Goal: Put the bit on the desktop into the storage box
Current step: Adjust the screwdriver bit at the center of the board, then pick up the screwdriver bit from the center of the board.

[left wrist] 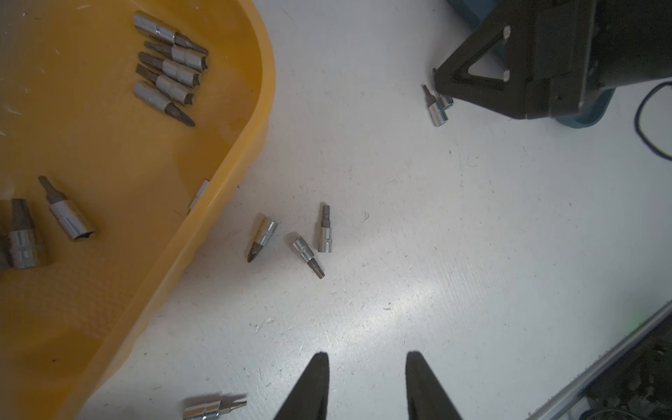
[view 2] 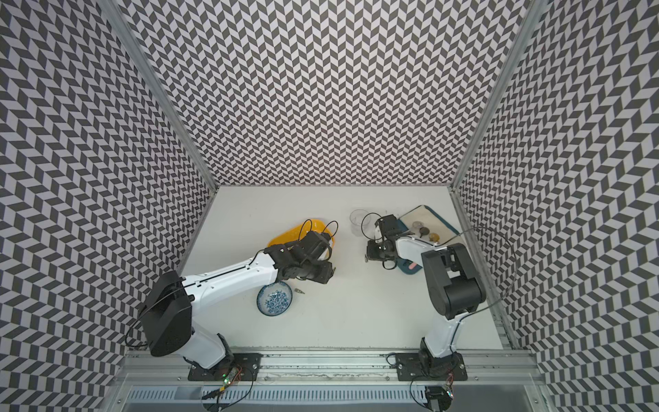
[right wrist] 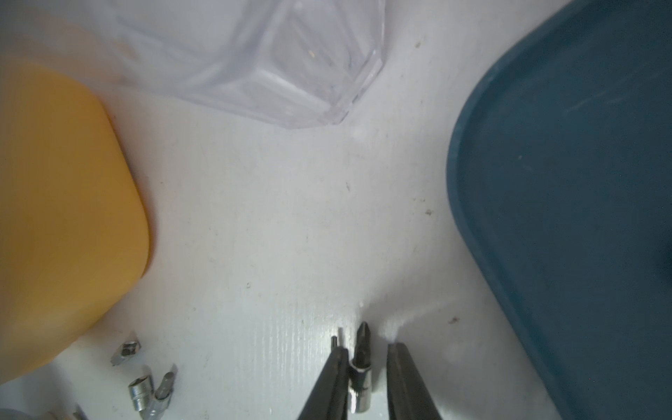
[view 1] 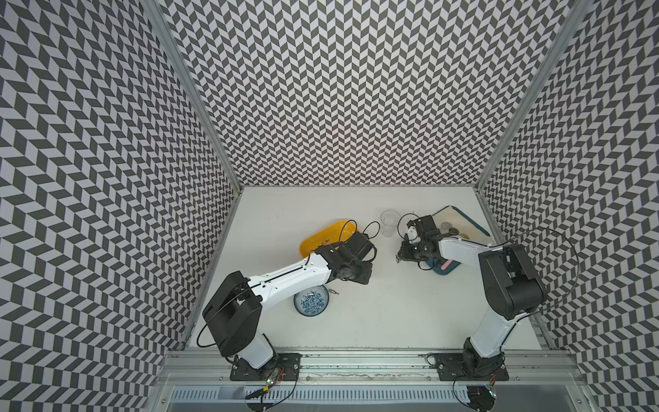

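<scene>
The yellow storage box (view 1: 321,237) (left wrist: 109,145) lies left of centre on the white desktop (view 1: 374,314) and holds several silver bits (left wrist: 171,65). My right gripper (right wrist: 363,347) is down on the desktop, its fingers astride one bit (right wrist: 362,363). That bit touches one finger and a gap shows to the other; a second bit's tip (right wrist: 334,341) pokes out beside it. My left gripper (left wrist: 365,358) hovers open and empty beside the box. Three loose bits (left wrist: 307,254) lie ahead of it and another bit (left wrist: 212,409) lies off to its side.
A clear plastic cup (view 1: 389,221) stands behind the right gripper, and a dark-blue board (view 1: 460,228) lies at the back right. A blue-and-white patterned bowl (view 1: 311,300) sits under the left arm, with one more bit (view 1: 333,291) beside it.
</scene>
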Robot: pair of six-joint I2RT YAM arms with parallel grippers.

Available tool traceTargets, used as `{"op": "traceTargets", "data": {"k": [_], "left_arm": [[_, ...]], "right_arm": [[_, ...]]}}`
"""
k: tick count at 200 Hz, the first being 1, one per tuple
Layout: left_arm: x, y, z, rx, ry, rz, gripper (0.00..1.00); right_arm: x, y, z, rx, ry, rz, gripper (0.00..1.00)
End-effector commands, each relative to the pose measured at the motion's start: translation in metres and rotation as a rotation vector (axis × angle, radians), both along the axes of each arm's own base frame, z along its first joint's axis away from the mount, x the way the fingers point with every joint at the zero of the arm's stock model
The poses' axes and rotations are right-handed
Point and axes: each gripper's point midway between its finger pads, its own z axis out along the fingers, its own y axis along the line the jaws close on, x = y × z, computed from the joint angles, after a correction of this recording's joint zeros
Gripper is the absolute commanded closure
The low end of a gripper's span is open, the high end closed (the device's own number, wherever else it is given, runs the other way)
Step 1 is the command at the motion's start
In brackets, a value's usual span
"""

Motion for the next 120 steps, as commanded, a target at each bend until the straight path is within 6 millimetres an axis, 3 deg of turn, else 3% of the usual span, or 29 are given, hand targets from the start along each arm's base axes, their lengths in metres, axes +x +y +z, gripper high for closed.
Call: {"op": "traceTargets", "data": {"k": [1, 120], "left_arm": [[0.004, -0.008, 0.008, -0.017, -0.022, -0.009, 0.61], [0.007, -0.009, 0.012, -0.021, -0.03, -0.005, 0.61]], "right_arm": [[-0.009, -0.005, -0.015, -0.101, 0.027, 0.021, 0.77], [-0.02, 0.002, -0.02, -0.275, 0.01, 0.071, 0.78]]}}
